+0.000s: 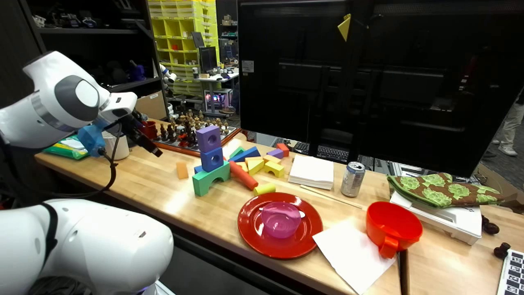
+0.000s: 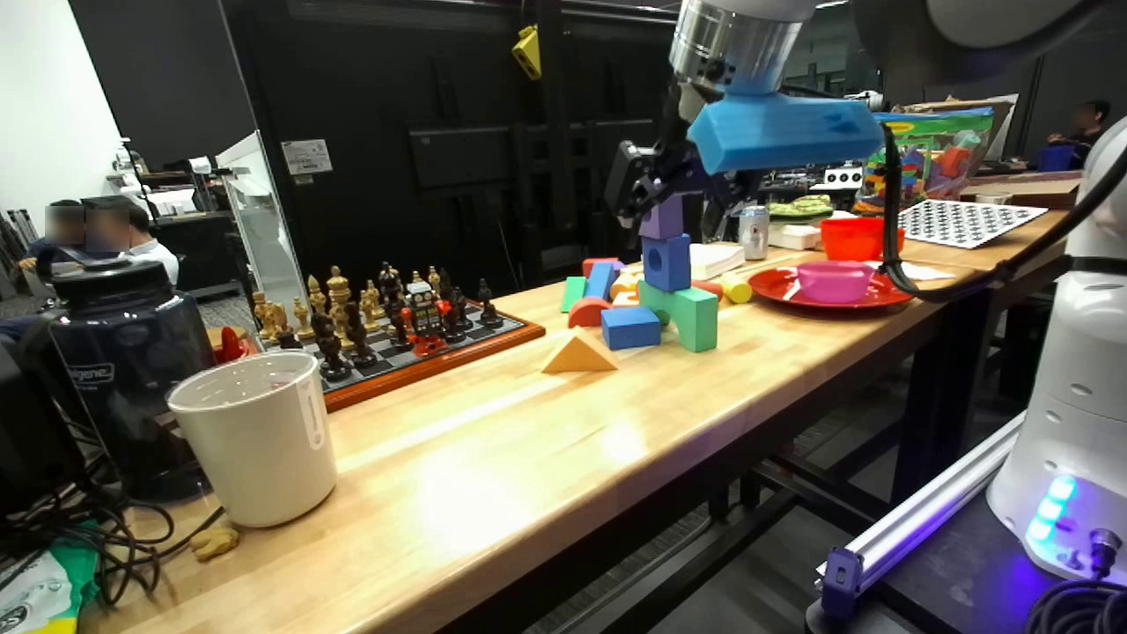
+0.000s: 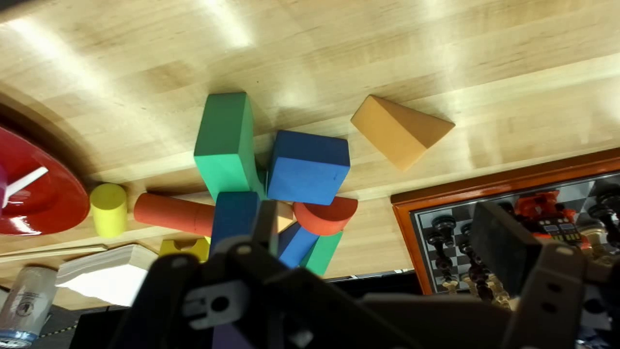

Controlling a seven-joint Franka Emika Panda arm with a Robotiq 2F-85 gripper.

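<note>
A tower stands on the table: a green arch block (image 1: 211,178), a blue block with a hole (image 1: 212,159) on it, and a purple block with a hole (image 1: 208,138) on top. My gripper (image 3: 380,220) is open beside the tower with nothing between its fingers; in an exterior view a gap separates it from the purple block. Below it in the wrist view lie a loose blue block (image 3: 308,169), an orange triangular block (image 3: 390,131) and a red half-round block (image 3: 324,218). The near finger (image 3: 265,223) covers part of the tower's blue block.
A chessboard with pieces (image 2: 440,364) lies behind, and a white cup (image 2: 255,440) stands near the table's end. Beyond the tower are loose blocks, a red plate (image 1: 251,229) with a pink bowl (image 1: 281,221), a can (image 1: 353,179), a napkin stack (image 1: 312,170) and a red cup (image 1: 393,225).
</note>
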